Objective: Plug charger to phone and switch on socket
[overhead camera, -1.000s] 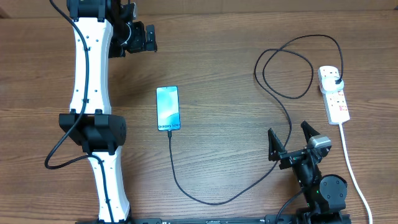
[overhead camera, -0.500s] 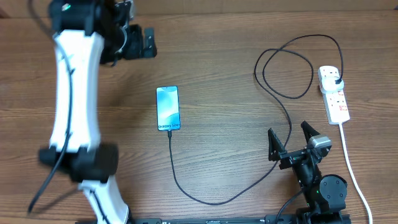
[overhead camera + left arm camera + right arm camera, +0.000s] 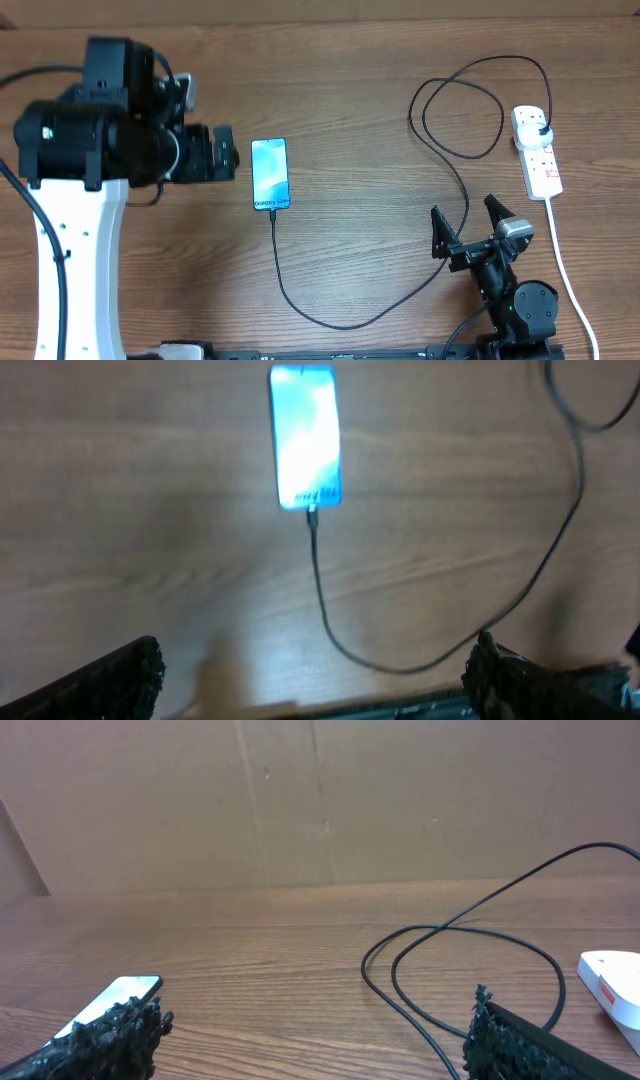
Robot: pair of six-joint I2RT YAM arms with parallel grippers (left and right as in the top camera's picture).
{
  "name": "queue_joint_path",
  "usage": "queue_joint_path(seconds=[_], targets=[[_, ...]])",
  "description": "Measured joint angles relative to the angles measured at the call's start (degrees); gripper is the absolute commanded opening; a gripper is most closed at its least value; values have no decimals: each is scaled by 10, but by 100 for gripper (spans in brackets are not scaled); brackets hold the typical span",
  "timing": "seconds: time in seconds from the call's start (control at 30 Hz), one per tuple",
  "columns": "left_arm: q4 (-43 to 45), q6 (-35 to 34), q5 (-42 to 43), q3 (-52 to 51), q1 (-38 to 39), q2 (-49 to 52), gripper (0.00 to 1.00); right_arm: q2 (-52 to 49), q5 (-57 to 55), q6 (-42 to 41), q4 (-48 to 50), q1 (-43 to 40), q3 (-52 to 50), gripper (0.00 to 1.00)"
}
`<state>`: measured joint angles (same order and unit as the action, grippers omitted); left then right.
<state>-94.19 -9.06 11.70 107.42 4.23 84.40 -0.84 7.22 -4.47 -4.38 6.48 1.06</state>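
Now: charger (image 3: 274, 240) tip in phone (image 3: 270, 174), mid tabletop (image 3: 360, 120); plug in socket (image 3: 538, 150) by right edge. Left gripper (image 3: 222, 153), right gripper (image 3: 467, 220) wide open, empty. Next, likely: left gripper pulls back toward near left.

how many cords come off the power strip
2: the black charger cable looping left to the phone, and the thick white cord trailing toward the near side.
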Motion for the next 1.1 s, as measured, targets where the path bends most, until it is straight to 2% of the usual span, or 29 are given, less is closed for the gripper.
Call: queue_joint_path(seconds=[0.27, 0.4, 0.73, 0.83, 1.1], targets=[[-2, 0, -17, -86, 0, -73, 100, 0, 0, 0, 0, 0, 0, 100], [36, 0, -32, -137, 0, -119, 100, 0, 0, 0, 0, 0, 0, 100], [295, 4, -80, -336, 0, -260, 100, 0, 0, 0, 0, 0, 0, 100], [398, 11, -82, -421, 0, -311, 100, 0, 0, 0, 0, 0, 0, 100], [597, 19, -81, -645, 0, -452, 100, 0, 0, 0, 0, 0, 0, 100]])
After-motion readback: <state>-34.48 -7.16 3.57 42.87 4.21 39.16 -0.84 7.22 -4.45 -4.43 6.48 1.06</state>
